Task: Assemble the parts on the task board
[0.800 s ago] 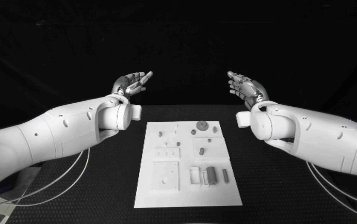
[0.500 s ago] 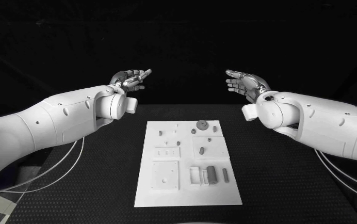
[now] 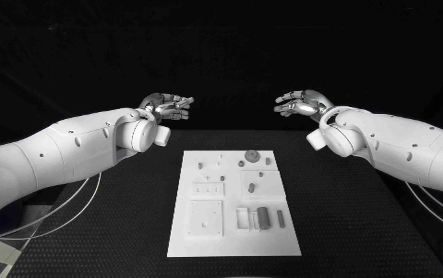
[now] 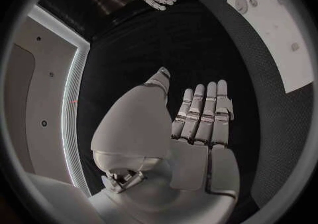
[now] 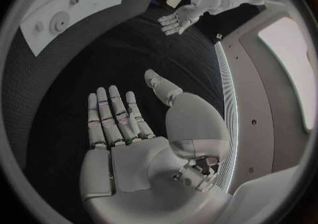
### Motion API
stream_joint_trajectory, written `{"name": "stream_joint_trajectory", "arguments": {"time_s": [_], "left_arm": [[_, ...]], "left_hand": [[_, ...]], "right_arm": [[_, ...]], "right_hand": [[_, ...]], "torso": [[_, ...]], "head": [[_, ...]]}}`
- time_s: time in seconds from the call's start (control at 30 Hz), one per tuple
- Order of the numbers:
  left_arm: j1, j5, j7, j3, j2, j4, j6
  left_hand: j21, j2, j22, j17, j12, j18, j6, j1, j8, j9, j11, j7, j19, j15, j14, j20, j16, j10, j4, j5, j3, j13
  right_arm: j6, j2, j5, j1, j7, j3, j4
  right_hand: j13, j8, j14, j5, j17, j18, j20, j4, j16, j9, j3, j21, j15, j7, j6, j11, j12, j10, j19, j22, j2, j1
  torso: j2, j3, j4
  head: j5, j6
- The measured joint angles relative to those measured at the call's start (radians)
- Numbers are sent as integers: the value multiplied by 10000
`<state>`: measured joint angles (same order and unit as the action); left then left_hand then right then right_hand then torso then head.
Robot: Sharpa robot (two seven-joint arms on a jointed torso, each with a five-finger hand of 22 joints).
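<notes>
Both silver many-fingered hands, left hand (image 3: 167, 107) and right hand (image 3: 301, 104), have rotated slightly, fingers together and curling closed, holding nothing. White rectangular task board (image 3: 286, 239) at table centre, 6 o'clock of hands, well apart. Small grey parts (image 3: 251, 155) untouched. Judgement: assembly not begun; descent toward board likely next.

The task board (image 3: 233, 227) lies mid-worktop (image 3: 351, 214) with the parts (image 3: 251, 155) on it. Beyond its far end, the left robot hand (image 3: 167, 106) hangs at eleven o'clock, the right robot hand (image 3: 300, 105) at one, well apart.
</notes>
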<state>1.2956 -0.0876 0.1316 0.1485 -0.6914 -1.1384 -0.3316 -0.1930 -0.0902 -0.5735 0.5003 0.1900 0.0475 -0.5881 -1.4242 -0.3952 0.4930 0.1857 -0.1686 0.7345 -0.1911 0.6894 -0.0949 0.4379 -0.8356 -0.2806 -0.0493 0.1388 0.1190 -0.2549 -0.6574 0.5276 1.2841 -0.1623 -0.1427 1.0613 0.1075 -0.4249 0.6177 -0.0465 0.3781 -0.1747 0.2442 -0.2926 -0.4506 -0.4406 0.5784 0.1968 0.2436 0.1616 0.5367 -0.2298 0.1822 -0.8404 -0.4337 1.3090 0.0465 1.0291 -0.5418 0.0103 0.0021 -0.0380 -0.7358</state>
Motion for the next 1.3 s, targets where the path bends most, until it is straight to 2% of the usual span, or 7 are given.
{"name": "stream_joint_trajectory", "arguments": {"time_s": [0.2, 0.43, 0.73, 0.93, 1.03, 1.13, 1.3], "left_arm": [[3, -340, 66, -1, -399, -466, 503], [42, -696, 129, -9, -651, -932, 802], [128, -909, 173, -27, -879, -1583, 932], [126, -945, 174, -25, -888, -1851, 995], [125, -953, 175, -25, -871, -1871, 1023], [125, -957, 176, -26, -876, -1926, 1041], [125, -962, 178, -32, -949, -2021, 1056]], "left_hand": [[-265, 95, -91, 173, 394, 133, -1054, -629, -260, -52, -162, -183, 806, 341, 1121, 259, 269, -1191, -26, 0, -335, 169], [-324, 35, -44, 272, 176, 138, -1272, -1712, -45, -273, -231, -180, 1079, 393, 1488, 394, 219, -1365, 47, 0, -592, 81], [-209, -16, 39, 333, -64, 140, -1301, -1967, 90, -426, -231, -151, 1147, 425, 1524, 431, 35, -1365, -112, 0, -997, -9], [-169, 43, 56, 369, -123, 134, -1301, -1908, 128, -463, -231, -151, 1189, 426, 1524, 460, -20, -1365, -110, 0, -1101, -38], [-169, 44, 63, 370, -123, 136, -1301, -1908, 167, -475, -231, -151, 1219, 407, 1544, 431, -50, -1365, -110, 0, -1101, -46], [-169, 44, 63, 381, -123, 134, -1301, -1908, 167, -476, -231, -151, 1219, 414, 1583, 431, -50, -1365, -110, 0, -1101, -48], [-169, 89, 71, 381, -161, 133, -1300, -1862, 167, -488, -231, -151, 1218, 427, 1596, 431, -51, -1364, -109, 0, -1101, -48]], "right_arm": [[-3, 323, 3135, 3, 396, 75, -321], [154, 769, 5857, 2, 692, 88, -682], [374, 1304, 7869, -11, 778, 91, -970], [464, 1543, 8789, -35, 810, 91, -993], [530, 1608, 9188, -120, 838, 98, -937], [616, 1615, 9505, -212, 881, 89, -847], [812, 1580, 9914, -301, 954, 88, -624]], "right_hand": [[219, -262, 2283, 0, 506, -769, -73, 0, -963, -104, 0, 635, -974, 145, 1008, 468, 356, -1282, -2158, 4, 389, 597], [409, -192, 4820, 0, 1290, -881, -865, 4, -2154, -147, -257, 1598, -2065, 246, 1568, 849, 375, -2049, -4916, -38, 471, 916], [549, -34, 6522, 0, 2567, -662, -1881, 1, -4254, -127, -612, 2883, -2505, 331, 2205, 1246, 151, -2740, -7133, 17, 418, 1125], [812, 148, 6701, 0, 3071, -571, -2181, -3, -5124, -94, -686, 3502, -2659, 245, 2367, 1466, 224, -3449, -7471, -9, 418, 1125], [1378, 208, 6758, 0, 3341, -568, -2295, 2, -5623, -94, -805, 3920, -2927, 99, 2558, 1715, 806, -4309, -7648, -15, 418, 1125], [2980, 325, 6830, -37, 3901, -571, -2447, 6, -6572, -129, -1002, 4541, -3211, -187, 2685, 1999, 2246, -5060, -7799, -15, 475, 1145], [7851, 681, 6512, -38, 5185, -582, -2571, 12, -8414, -226, -1091, 5564, -3317, -249, 2705, 2092, 6756, -3503, -7738, -15, 551, 1070]], "torso": [[-112, 0, 86], [-323, -32, 230], [-731, 19, 452], [-981, 82, 588], [-1104, 121, 644], [-1211, 157, 701], [-1355, 209, 779]], "head": [[39, 64], [132, 58], [326, 199], [442, 308], [480, 350], [520, 374], [541, 414]]}}
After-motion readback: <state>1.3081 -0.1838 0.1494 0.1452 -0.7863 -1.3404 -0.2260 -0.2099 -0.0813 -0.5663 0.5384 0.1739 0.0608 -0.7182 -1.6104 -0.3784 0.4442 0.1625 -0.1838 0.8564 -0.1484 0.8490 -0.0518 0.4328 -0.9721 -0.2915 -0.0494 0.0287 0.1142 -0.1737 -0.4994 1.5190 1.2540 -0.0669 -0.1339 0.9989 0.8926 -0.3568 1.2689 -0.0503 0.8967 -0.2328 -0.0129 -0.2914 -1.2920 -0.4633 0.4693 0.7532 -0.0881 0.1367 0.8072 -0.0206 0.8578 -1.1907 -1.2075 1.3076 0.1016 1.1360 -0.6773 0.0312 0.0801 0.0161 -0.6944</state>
